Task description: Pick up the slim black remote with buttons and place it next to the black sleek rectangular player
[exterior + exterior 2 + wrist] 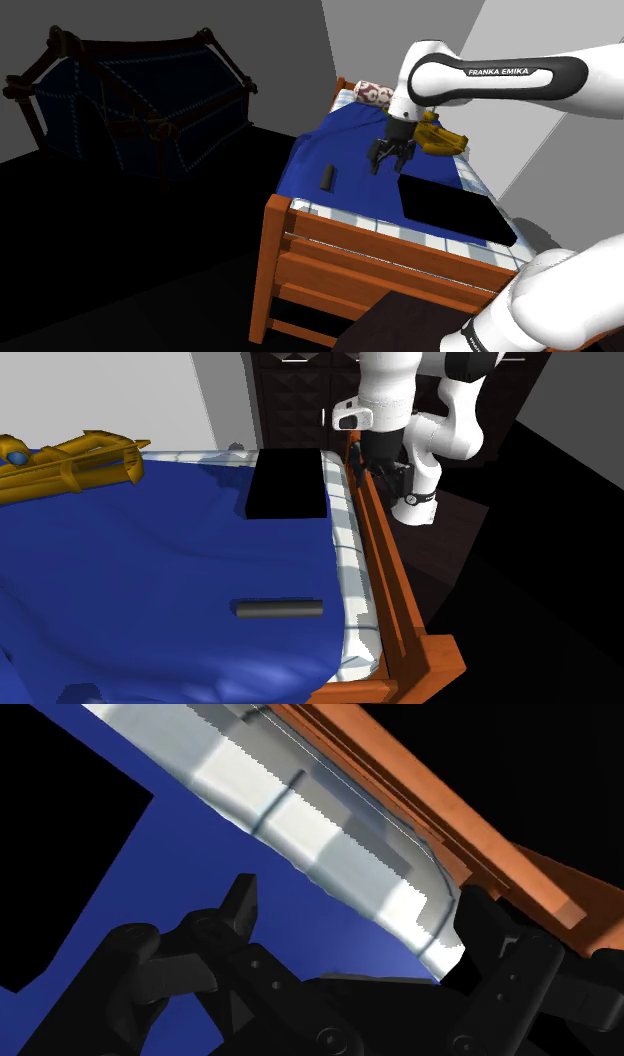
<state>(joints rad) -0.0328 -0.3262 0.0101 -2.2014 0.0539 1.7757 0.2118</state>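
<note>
The slim dark remote (pixel 327 177) (pixel 279 609) lies flat on the blue bed cover (pixel 350 150), near the bed's foot end. The black rectangular player (pixel 455 210) (pixel 288 484) (pixel 60 854) lies flat on the same cover, further toward the shoulder view's right. My gripper (pixel 391 160) (pixel 360 909) hangs open high above the bed's foot edge, by the footboard, and holds nothing. In the wrist view its fingers (pixel 240 904) stand apart over blue cover and the white mattress edge (pixel 330 834).
A yellow toy (pixel 440 135) (pixel 70 462) lies on the cover well away from the gripper. A patterned pillow (pixel 372 93) sits at the head end. The orange wooden footboard (pixel 330 250) (pixel 390 572) (pixel 470 814) bounds the bed. A dark tent-like frame (pixel 130 100) stands on the floor.
</note>
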